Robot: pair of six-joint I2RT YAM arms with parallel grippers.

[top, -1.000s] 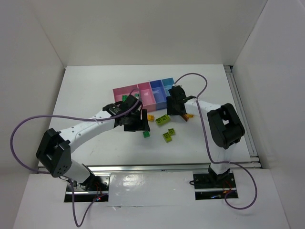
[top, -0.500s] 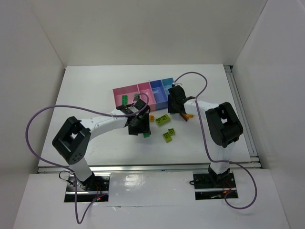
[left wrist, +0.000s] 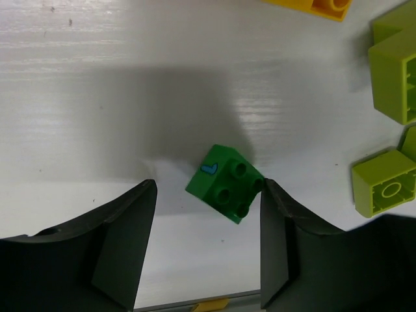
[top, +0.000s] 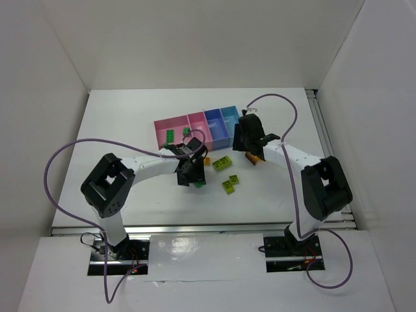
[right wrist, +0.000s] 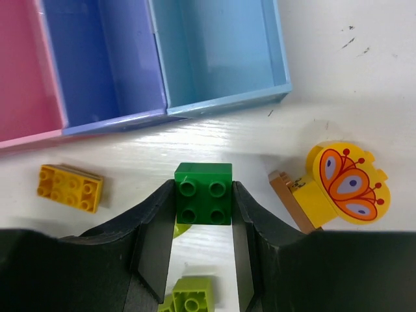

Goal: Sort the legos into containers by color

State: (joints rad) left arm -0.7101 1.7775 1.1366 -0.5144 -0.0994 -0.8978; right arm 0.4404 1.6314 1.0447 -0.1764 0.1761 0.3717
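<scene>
Your left claw point(left wrist: 208, 187) stands wide open and holds nothing. A loose dark green brick point(left wrist: 226, 183) lies on the table point(left wrist: 97, 97) between its fingers, one corner close against a finger. Lime bricks point(left wrist: 395, 65) lie to the right. Your right claw point(right wrist: 203, 195) is clamped on a second dark green brick point(right wrist: 203, 192), just near of the violet-blue bin point(right wrist: 104, 58) and the light blue bin point(right wrist: 221, 45). A butterfly-printed yellow piece point(right wrist: 348, 182) lies to the right of this claw.
</scene>
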